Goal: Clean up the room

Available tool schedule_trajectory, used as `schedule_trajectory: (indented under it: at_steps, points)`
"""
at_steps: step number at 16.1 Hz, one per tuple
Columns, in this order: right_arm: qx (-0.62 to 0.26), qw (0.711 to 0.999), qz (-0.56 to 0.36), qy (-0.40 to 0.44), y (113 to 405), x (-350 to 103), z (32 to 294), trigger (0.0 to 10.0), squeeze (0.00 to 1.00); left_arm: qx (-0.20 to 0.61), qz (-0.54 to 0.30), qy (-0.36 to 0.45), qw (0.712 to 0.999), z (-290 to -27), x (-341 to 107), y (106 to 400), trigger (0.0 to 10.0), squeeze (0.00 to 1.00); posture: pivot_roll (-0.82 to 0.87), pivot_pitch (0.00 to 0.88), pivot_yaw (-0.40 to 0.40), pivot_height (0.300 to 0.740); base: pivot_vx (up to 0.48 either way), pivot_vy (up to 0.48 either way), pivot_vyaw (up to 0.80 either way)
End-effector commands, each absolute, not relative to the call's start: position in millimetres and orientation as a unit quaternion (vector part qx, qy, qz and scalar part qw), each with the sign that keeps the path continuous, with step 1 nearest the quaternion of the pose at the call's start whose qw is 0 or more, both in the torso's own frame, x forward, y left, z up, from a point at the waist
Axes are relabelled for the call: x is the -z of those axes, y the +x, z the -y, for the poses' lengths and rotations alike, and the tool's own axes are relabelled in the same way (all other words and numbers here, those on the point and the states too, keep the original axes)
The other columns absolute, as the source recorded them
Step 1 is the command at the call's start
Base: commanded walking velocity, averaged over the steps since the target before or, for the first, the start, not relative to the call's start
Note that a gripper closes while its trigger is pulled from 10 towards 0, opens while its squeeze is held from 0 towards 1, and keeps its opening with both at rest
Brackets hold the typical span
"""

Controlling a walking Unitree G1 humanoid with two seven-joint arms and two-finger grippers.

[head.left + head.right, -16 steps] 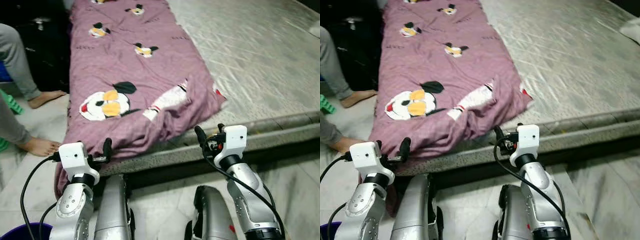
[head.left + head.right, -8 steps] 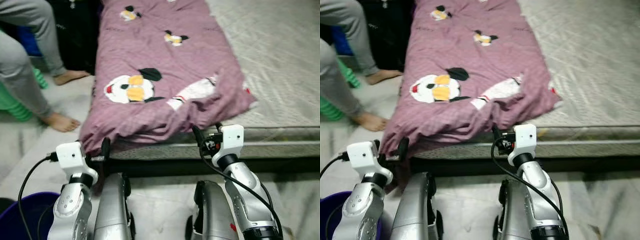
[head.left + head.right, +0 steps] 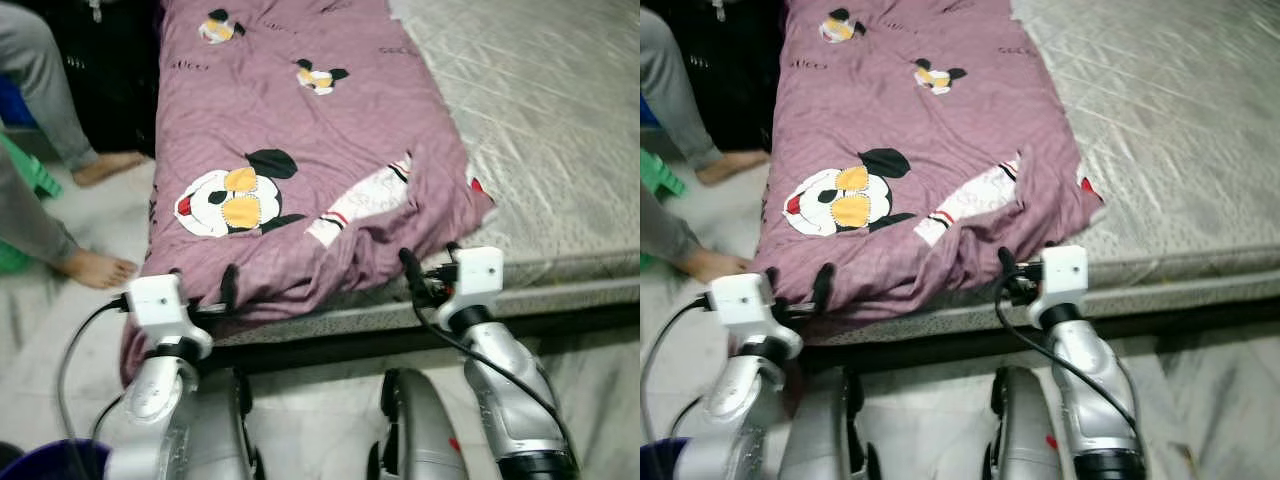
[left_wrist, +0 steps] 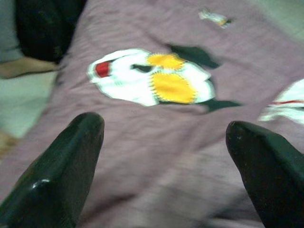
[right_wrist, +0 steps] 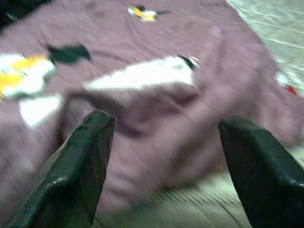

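Grippers come first, low in the frame. We hold our left gripper (image 3: pixel 203 290) at the lower left and our right gripper (image 3: pixel 430 265) at the lower middle right, both just in front of the bed edge. In the wrist views the fingers (image 4: pixel 57 175) of the left one stand far apart, and the right one's fingers (image 5: pixel 71 171) are spread wide too. Neither one grips anything.

Just past them lies the purple blanket (image 3: pixel 300 140). It covers the left part of the bed (image 3: pixel 560 130), running from the near edge up to the top of the frame. Its near end is bunched up, and the lower left corner hangs over the side toward the floor. It has cartoon mouse pictures on it.

We think the blanket is soft, floppy and light, and it will sag if we lift it at one spot. So we should pinch the thick near edge with both grippers, well apart.

At the far left, a person's bare feet (image 3: pixel 95 268) stand on the floor (image 3: pixel 60 320) beside the bed.
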State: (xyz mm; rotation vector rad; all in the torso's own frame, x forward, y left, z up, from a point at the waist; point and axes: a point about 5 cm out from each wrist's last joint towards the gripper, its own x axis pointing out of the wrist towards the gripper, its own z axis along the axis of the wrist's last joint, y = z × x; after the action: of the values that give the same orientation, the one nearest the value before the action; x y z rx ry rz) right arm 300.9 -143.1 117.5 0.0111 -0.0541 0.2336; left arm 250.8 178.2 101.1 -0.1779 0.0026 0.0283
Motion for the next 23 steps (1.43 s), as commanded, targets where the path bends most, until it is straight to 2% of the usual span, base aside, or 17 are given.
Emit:
schedule_trajectory:
  at_steps: [1,4,9,12,18,21,23]
  points:
    - [-0.106,0.994,0.017,0.0,297.9,-111.4,151.5,10.0,0.0,-0.011,-0.001,-0.091,0.996,-175.2,-101.4,251.3,10.0,0.0,0.06,0.208,0.006,0.528,0.322,0.0,0.0]
    - [-0.105,0.994,0.015,-0.002,297.6,-110.0,151.5,10.0,0.0,-0.011,-0.002,-0.088,0.996,-175.1,-101.1,251.3,10.0,0.0,0.06,0.21,0.007,0.528,0.314,0.0,0.0]
    - [-0.103,0.995,0.011,-0.006,295.6,-107.3,154.5,10.0,0.0,-0.052,-0.011,-0.083,0.995,-181.9,-97.6,251.9,10.0,0.0,0.06,0.216,0.006,0.528,0.0,0.0,0.0]
    - [-0.101,0.995,0.009,-0.012,294.5,-107.0,157.1,10.0,0.0,-0.083,-0.007,-0.079,0.993,-193.5,-98.8,255.3,10.0,0.0,0.05,0.218,0.005,0.528,0.0,0.0,0.0]
    - [-0.096,0.995,0.004,-0.024,291.1,-105.0,165.0,10.0,0.0,-0.218,0.027,-0.02,0.975,-244.3,-117.9,257.0,10.0,0.0,0.05,0.221,0.002,0.528,0.0,0.0,0.0]
    - [-0.096,0.995,-0.006,-0.03,289.8,-101.8,169.1,10.0,0.0,-0.223,0.018,-0.008,0.975,-260.0,-118.4,262.9,10.0,0.0,0.05,0.226,-0.001,0.528,0.0,0.0,0.0]
    - [-0.103,0.994,-0.008,-0.033,293.0,-102.4,169.0,10.0,0.0,-0.202,0.005,-0.013,0.979,-257.3,-114.5,268.7,10.0,0.0,0.04,0.228,0.002,0.528,0.0,0.0,0.0]
